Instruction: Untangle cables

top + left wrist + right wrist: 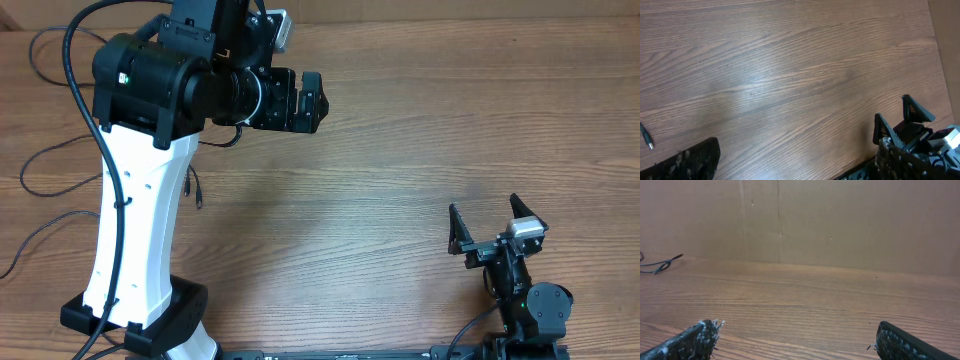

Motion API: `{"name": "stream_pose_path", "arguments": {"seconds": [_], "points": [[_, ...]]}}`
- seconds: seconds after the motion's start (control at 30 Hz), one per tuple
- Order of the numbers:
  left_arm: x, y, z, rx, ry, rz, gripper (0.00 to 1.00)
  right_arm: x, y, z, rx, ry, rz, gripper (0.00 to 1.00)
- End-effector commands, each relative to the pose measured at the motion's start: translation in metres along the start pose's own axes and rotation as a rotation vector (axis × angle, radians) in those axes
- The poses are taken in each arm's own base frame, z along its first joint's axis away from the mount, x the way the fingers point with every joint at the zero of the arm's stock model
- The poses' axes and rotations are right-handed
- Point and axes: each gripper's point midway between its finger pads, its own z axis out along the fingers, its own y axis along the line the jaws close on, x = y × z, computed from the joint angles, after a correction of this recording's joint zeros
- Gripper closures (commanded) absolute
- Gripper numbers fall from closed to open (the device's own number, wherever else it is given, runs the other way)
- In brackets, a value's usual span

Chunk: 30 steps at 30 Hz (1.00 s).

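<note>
Overhead: cables (24, 180) lie loose at bench (400, 150) left side, behind my left arm (140, 220); left end effector (318, 102) open, empty; right end effector (487, 208) likewise; left wrist: plug tip (645, 136) nearby, start there; right wrist: cord (660, 265) distant; pinch one strand, pull slowly

A brown wooden table (420, 150) carries both arms. Thin black cables (55, 155) lie spread along its left edge, left of the left arm's white plastic column (140, 225). One small plug end (197, 190) lies just right of that column. The left gripper (320, 100) hangs over the far middle. The right gripper (484, 208) sits at the near right, well apart from the cables. A brown cardboard wall (840, 220) stands behind the table.
</note>
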Motion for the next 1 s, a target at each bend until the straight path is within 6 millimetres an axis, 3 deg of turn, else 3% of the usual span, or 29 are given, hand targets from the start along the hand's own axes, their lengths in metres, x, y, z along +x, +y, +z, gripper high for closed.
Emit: {"name": "stream_pose_path", "arguments": {"seconds": [0.0,0.97], "points": [[-0.0008,-0.001,-0.01,0.0,-0.028,-0.005,0.0,0.0015,-0.0001,0.0,0.004,-0.005,-0.01,0.0],[0.0002,-0.0021,-0.0141,0.002,-0.037,-0.002,0.0,0.0015,-0.0001,0.0,0.004,-0.005,-0.009,0.0]]}}
